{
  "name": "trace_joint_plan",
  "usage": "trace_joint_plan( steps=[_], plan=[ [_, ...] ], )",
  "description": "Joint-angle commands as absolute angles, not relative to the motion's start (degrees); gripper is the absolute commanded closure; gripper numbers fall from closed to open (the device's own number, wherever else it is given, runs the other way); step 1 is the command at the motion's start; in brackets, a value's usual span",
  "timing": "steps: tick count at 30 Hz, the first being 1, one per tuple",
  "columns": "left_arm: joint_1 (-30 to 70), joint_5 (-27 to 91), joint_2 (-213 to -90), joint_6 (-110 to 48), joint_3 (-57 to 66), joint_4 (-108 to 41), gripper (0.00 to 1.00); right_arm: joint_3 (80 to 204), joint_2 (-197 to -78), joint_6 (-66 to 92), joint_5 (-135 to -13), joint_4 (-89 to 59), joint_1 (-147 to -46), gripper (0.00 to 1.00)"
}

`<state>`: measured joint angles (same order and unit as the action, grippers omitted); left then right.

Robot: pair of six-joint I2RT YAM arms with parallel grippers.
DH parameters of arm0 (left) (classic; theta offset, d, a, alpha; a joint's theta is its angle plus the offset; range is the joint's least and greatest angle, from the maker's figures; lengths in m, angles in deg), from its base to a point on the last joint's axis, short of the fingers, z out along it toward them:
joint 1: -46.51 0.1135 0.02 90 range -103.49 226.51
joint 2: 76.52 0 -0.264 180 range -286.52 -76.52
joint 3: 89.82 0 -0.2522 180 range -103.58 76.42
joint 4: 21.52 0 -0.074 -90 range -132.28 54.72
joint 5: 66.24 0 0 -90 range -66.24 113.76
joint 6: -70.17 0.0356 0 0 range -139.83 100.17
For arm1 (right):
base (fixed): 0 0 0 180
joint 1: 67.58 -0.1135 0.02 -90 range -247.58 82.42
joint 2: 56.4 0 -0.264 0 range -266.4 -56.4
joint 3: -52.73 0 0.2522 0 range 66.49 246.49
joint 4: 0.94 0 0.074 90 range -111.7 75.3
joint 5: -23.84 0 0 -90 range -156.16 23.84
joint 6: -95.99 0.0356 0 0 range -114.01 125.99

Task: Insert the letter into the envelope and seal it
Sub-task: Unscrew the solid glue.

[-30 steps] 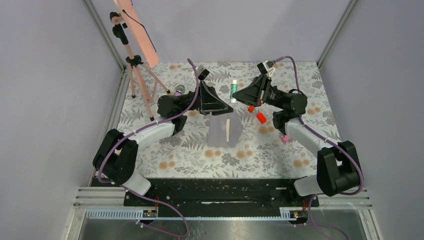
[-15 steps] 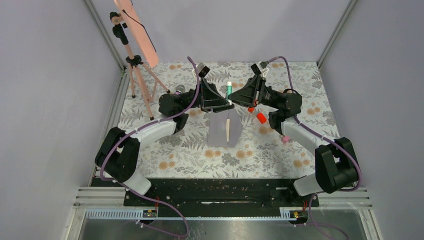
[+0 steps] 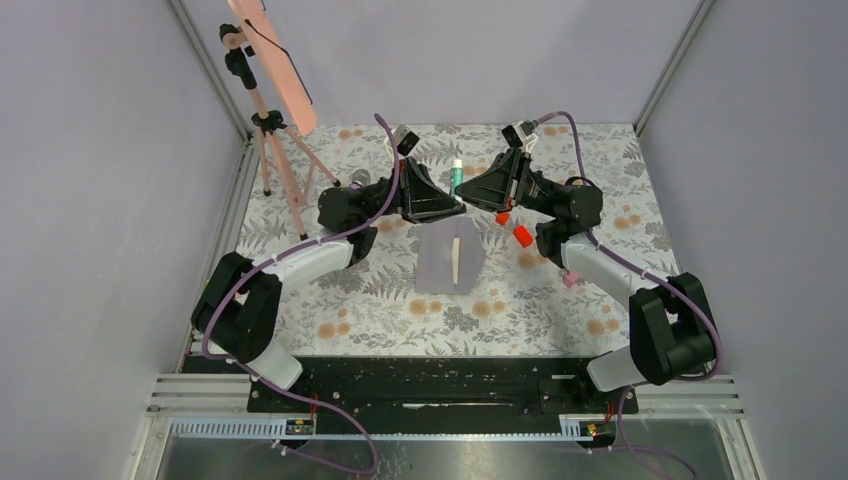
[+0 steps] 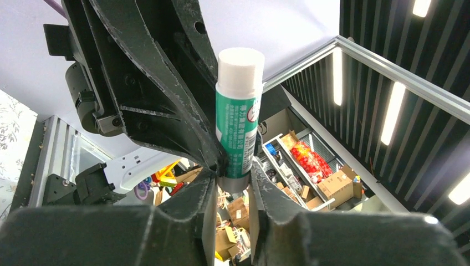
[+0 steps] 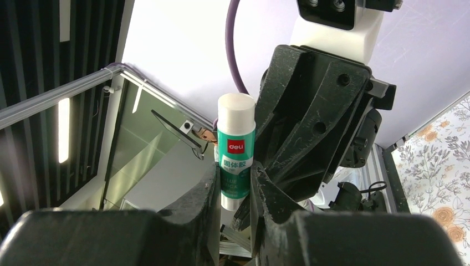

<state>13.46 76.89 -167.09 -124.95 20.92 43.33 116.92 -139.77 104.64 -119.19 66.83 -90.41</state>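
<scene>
Leftward since a second ago, the glue stick (image 3: pixel 457 178) now stands between both hands. Left hand (image 4: pixel 233 183) has narrowed onto its base; right hand (image 5: pixel 233 185) clamps its green barrel. At 6 o'clock from them the envelope (image 3: pixel 435 262) lies flat on the surface (image 3: pixel 560 300), with the letter (image 3: pixel 457 258) showing as a cream strip on it.

Seen from above, the light is soft and even: my arms (image 3: pixel 300 265) cast only faint shadows on the tabletop (image 3: pixel 560 300), and the grey walls (image 3: pixel 90 200) show no glare. Both wrist views look up into brightness. There the ceiling light strips (image 4: pixel 391 105) burn out to white, my left gripper (image 4: pixel 231 185) is a dark mass with little detail, yet the glue stick (image 4: pixel 238 111) is sharp, its label readable
</scene>
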Motion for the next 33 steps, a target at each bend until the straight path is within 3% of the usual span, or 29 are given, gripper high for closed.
trace_joint_plan(
  steps=[1,2,5,9,18,22,27,33],
  plan=[
    [13.38,73.4,-167.18,-125.04,18.86,48.41,0.93,118.41,-139.39,103.58,-120.04,69.1,-91.52,1.0],
    [13.38,73.35,-167.22,-125.35,18.96,48.45,1.0,118.1,-139.0,102.87,-120.04,67.99,-91.49,1.0],
    [13.62,72.88,-167.4,-126.07,20.33,48.36,1.0,116.54,-136.26,96.46,-119.33,58.47,-91.53,1.0],
    [14.29,72.2,-167.84,-126.3,23.36,47.11,1.0,115.97,-128.9,80.5,-115.42,34.34,-91.57,1.0],
    [14.79,71.74,-167.85,-123.08,25.54,40.74,1.0,124.66,-120.2,51.25,-106.57,-7.3,-93.96,1.0],
    [14.49,72.66,-164.59,-111.78,23.6,25.38,1.0,127.79,-119.67,47.25,-101.55,-19.06,-96.25,1.0],
    [12.23,68.03,-157.78,-89.62,18.77,-9.73,1.0,128.73,-118.74,47.52,-95.74,-24.13,-97.66,1.0],
    [10.47,58.66,-154.45,-76.09,13.05,-30.51,1.0,129.97,-119.85,46.88,-92.05,-28.44,-99.6,1.0]
  ],
)
